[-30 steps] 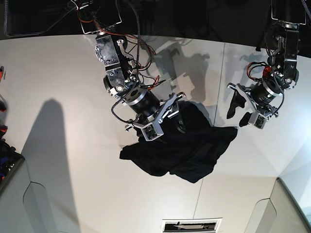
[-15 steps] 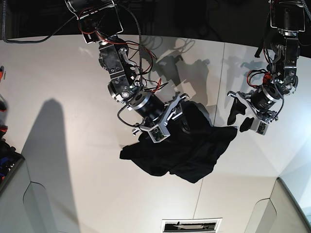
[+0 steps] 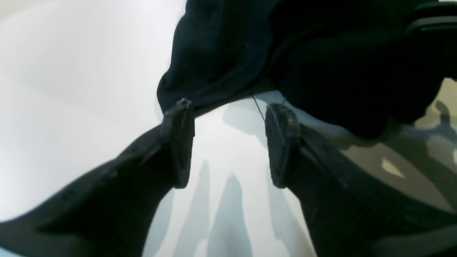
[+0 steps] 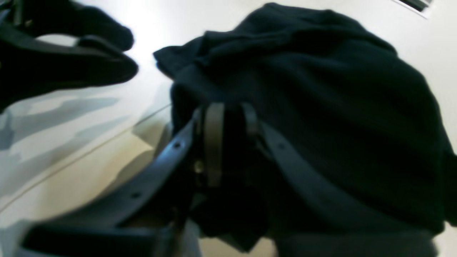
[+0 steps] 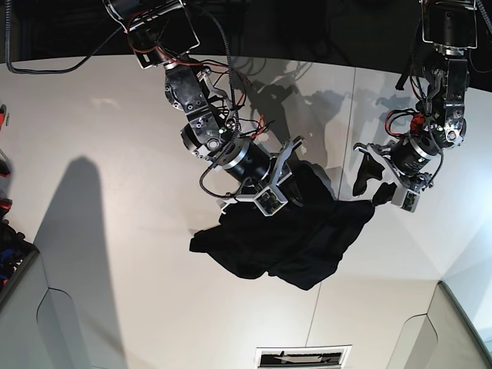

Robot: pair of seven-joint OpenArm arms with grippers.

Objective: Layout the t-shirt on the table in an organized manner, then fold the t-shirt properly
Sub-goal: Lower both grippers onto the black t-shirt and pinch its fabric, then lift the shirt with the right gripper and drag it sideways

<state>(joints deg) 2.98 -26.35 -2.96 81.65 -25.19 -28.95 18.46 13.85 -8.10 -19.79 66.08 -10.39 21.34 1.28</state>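
The large black cloth t-shirt [image 5: 288,234] lies crumpled on the flat white table [image 5: 115,115], bunched just ahead of and under the right gripper [image 4: 228,114]. That gripper's dark fingers [image 4: 213,142] sit nearly together, held above the fabric, which shows behind the narrow gap between them. The left gripper [image 3: 228,139] hangs just off the shirt's edge, jaws spread wide with only bare tabletop between them, holding nothing.
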